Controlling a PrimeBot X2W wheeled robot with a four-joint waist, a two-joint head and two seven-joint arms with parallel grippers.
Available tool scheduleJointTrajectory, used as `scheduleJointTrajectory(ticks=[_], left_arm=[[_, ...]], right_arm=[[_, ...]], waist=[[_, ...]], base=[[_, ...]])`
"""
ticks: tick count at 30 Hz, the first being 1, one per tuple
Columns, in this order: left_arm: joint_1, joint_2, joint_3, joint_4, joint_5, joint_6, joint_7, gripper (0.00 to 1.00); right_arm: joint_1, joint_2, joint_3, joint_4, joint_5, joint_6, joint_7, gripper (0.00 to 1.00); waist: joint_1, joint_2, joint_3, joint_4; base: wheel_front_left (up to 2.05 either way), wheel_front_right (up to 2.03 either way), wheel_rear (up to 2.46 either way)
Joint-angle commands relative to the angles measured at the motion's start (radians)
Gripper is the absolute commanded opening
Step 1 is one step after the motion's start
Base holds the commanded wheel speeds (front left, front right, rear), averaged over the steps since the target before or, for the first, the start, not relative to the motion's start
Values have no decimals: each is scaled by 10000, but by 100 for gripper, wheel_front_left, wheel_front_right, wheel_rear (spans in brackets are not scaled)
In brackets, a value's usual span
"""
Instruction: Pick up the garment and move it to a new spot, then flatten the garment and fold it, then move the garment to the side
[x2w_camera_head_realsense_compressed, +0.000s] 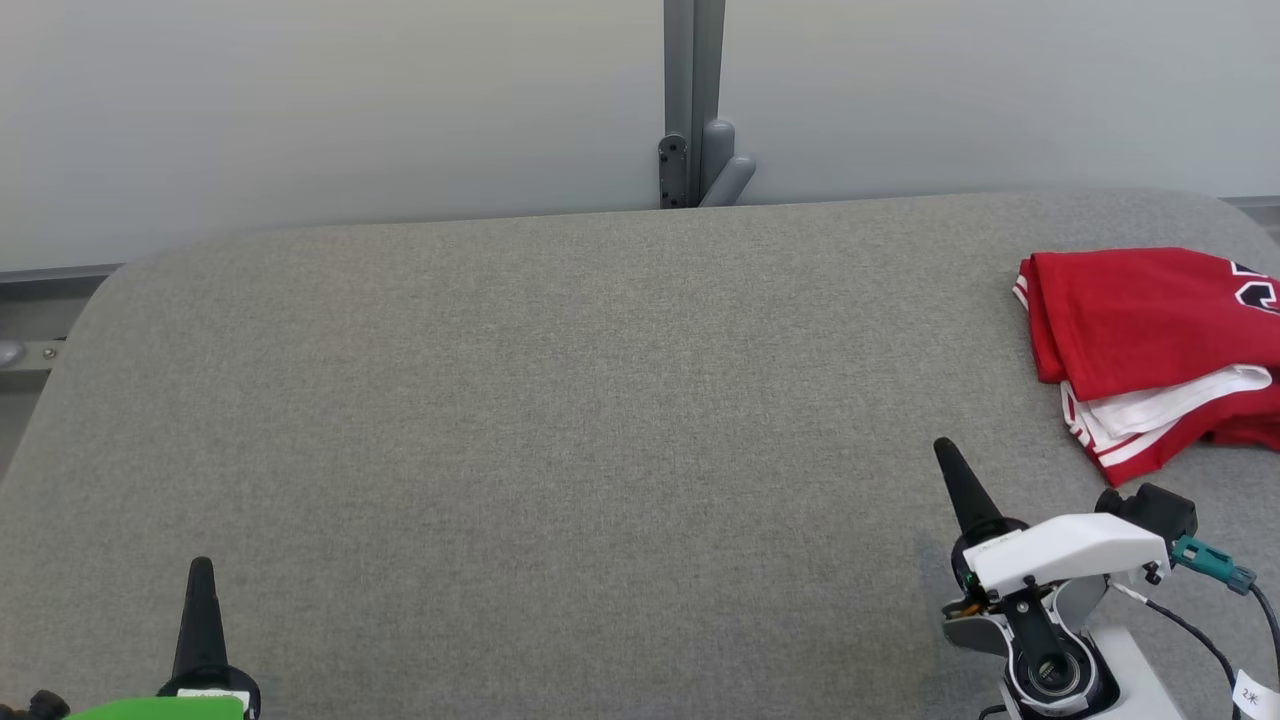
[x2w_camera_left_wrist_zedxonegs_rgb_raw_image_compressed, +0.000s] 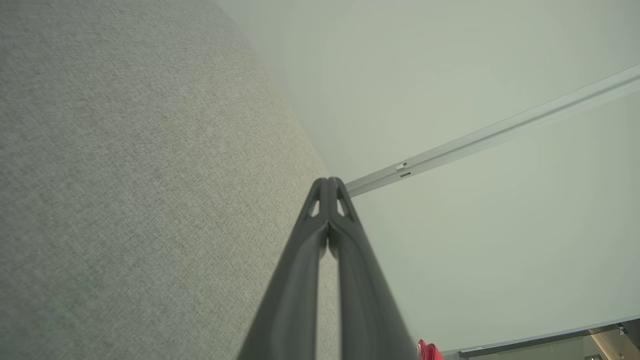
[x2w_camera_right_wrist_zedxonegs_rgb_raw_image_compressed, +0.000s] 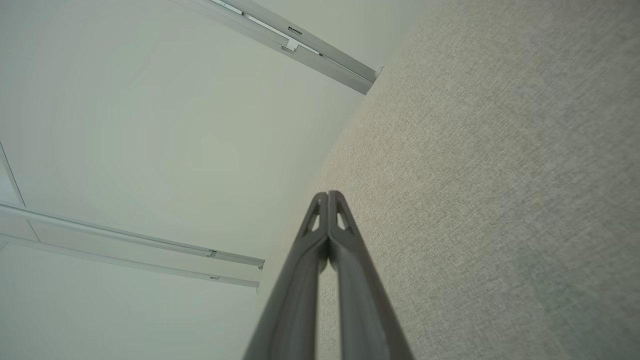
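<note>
The garment, red with white trim and a dark mark at its far right corner, lies folded in a compact stack on the right side of the grey fabric-covered surface, toward the far edge. Its right part runs out of the head view. White-edged layers overlap along its near side. The right gripper is near and to the left of the garment, apart from it. Its two dark fingers are pressed together into a single point that aims far and slightly left, with nothing between them. Behind it is the arm's white wrist housing, and a dark cable with a teal connector hangs off its right. The left gripper is at the near left of the surface, well apart from the garment. Its fingers are likewise closed on nothing and point straight toward the far edge, with a green patch at its base. The left wrist view shows those fingers meeting at the tips over the grey weave, with a sliver of red cloth at the bottom edge beside them. The right wrist view shows that gripper's fingers meeting the same way, the weave on one side and pale wall on the other. Neither tip touches the surface. Beyond the far edge stand pale wall panels joined by a grey post.
</note>
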Motion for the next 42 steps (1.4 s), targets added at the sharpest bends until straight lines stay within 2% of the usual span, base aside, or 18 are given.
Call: scheduleJointTrajectory(ticks=[1,42], left_arm=[[-232,32,105,-88,-247,-67,55,0],[-448,29,973,-108,-3666,-157,854,0]], right_arm=[[-283,-50,12,12,292,4,72,0],[-1344,-59,218,998,3908,4,974,0]], waist=[[0,0,5,-1],[0,0,161,-36]], base=[[0,0,0],[0,0,0]])
